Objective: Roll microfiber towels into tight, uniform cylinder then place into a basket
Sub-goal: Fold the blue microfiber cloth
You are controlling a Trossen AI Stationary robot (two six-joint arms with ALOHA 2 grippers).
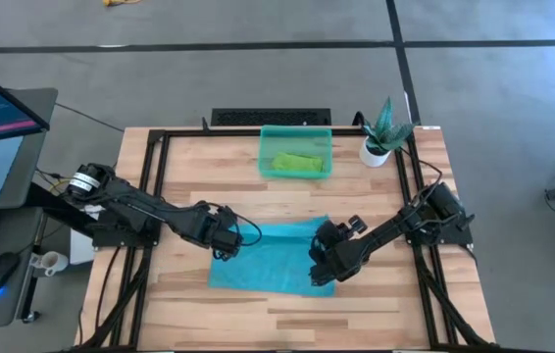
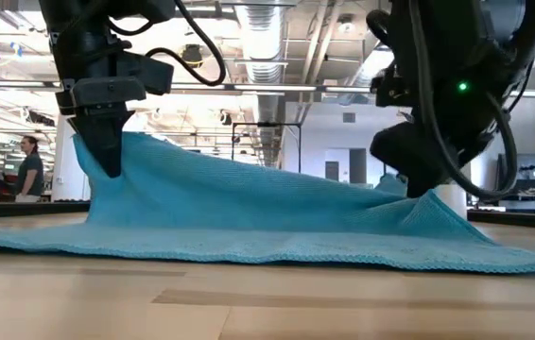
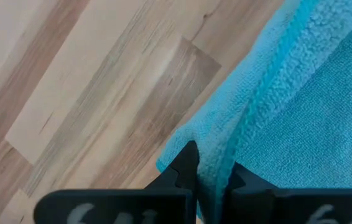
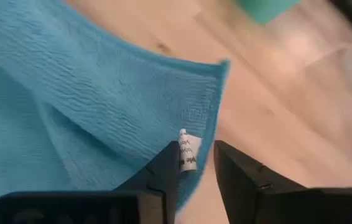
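The light turquoise towel [image 1: 270,257] lies mid-table, its lower layer flat on the wood. One edge is raised and slopes down from my left gripper [image 2: 107,162] to my right gripper [image 2: 425,192]. My left gripper [image 3: 212,182] is shut on that edge. My right gripper [image 4: 196,177] stands open at the towel's corner, where the small white tag [image 4: 188,151] shows. The lime green towel [image 1: 295,162] lies inside the teal basket [image 1: 266,147] at the table's far side. My left gripper pinches the towel's hemmed edge [image 3: 208,163] between its two fingers, coming steeply from above. That part of the towel is lifted off the table [image 2: 145,175] and the rest trails down onto the wood. My right gripper's fingers [image 4: 162,175] stand beside the tagged corner; whether they touch it I cannot tell.
A small white pot with a green plant [image 1: 381,137] stands at the far right, next to the basket. Bare wood [image 1: 287,314] lies between the towel and the table's near edge. A black frame [image 1: 150,172] runs along the table's sides. A person [image 2: 31,170] stands far off in the room.
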